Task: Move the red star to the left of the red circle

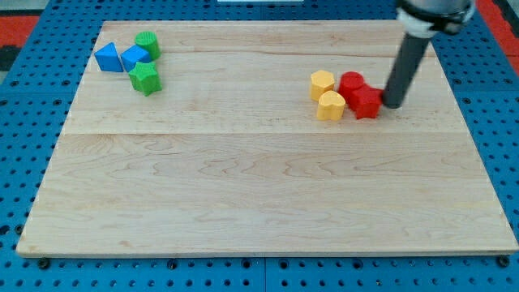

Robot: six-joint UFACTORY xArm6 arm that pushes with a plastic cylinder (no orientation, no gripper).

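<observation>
**Asker:** So, where does the rod stand?

**Describer:** My tip (395,105) rests on the wooden surface (259,195) in the upper right part of the view. It sits just at the right edge of the red star (366,102), touching it or nearly so; the contact itself is too fine to make out. The rod rises from there, leaning slightly toward the view's top right.

**Asker:** And the gripper, apart or together?

**Describer:** The arm ends in a plain rod, so no gripper shows.

**Asker:** Where is the red circle?

**Describer:** The red circle (350,82) lies just above and to the left of the red star, the two touching. So the star sits to the circle's lower right.

**Asker:** What else is close by?

**Describer:** Two yellow blocks. One yellow block (322,84) is just left of the red circle; the other yellow block (330,106) is below it, just left of the red star.

**Asker:** Anything further away?

**Describer:** Well apart, in the upper left corner, a cluster: a blue triangle (107,57), a blue cube (135,58), a green cylinder (147,44) and a green star (146,78).
</observation>
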